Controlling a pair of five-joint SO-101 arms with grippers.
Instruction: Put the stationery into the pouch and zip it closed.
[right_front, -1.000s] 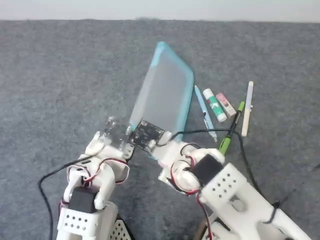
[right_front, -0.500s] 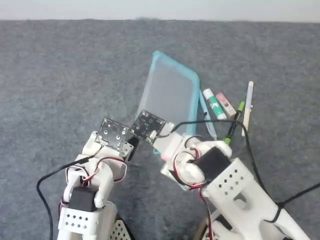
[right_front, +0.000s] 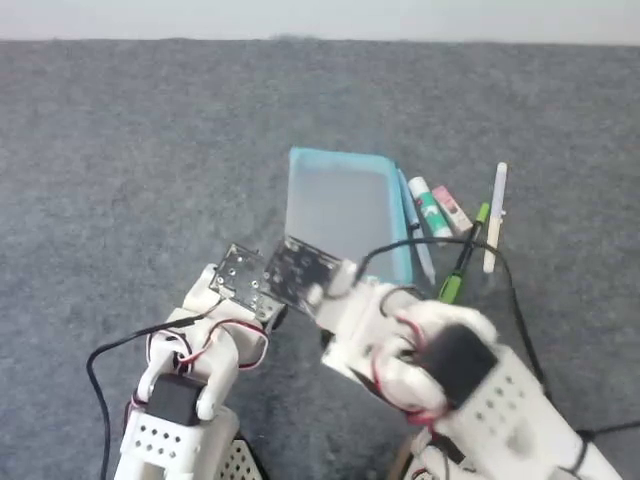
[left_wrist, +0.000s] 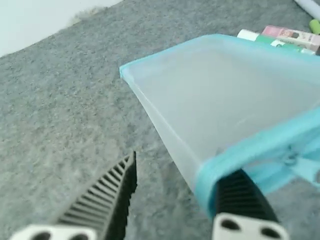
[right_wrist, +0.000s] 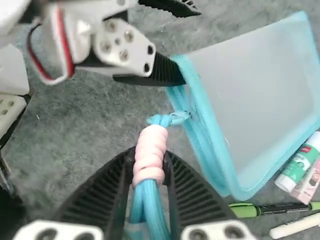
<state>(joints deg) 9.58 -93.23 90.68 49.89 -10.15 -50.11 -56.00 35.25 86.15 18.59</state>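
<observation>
High view: pouch (right_front: 338, 205) squarer than before, zip pull (right_wrist: 150, 142) in right gripper (right_wrist: 149, 154).

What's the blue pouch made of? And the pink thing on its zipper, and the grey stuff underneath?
The pouch looks like soft frosted plastic: cloudy, half see-through, with a turquoise fabric-like edge. The pink zipper pull looks like wound cord, matte and ropey. The grey table cover looks like fuzzy carpet or felt.

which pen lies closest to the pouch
The light blue pen, lying right alongside the pouch edge; the green pen and white pen lie farther out.
</observation>
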